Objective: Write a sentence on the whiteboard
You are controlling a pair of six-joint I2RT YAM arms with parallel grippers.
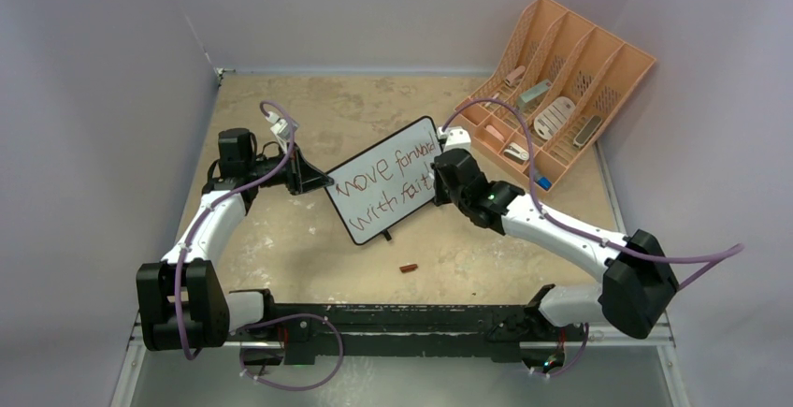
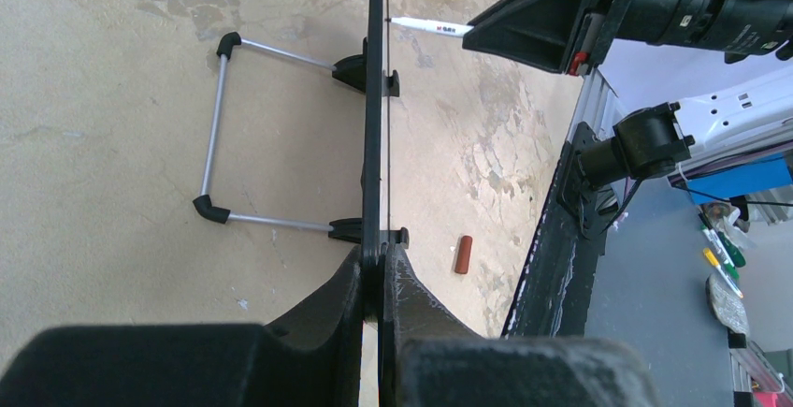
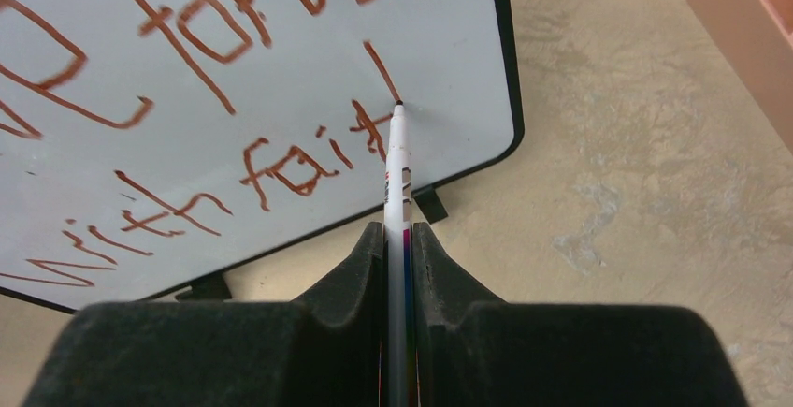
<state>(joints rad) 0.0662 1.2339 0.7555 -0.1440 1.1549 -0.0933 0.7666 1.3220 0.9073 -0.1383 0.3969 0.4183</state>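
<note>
Whiteboard [image 1: 388, 181] stands tilted at mid-bench [image 1: 281, 239], we see, its 9 o'clock edge clenched in the left gripper [image 2: 379, 271], while from 3 o'clock the right gripper [image 3: 399, 239] grasps a marker [image 3: 396, 168] whose tip meets the board beside red writing, a small brown cap [image 1: 409, 268] lying at 6 o'clock.

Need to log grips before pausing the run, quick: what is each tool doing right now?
Left tool: closed, clamped on the whiteboard edge.
Right tool: closed, holding the marker, tip at the board.
</note>
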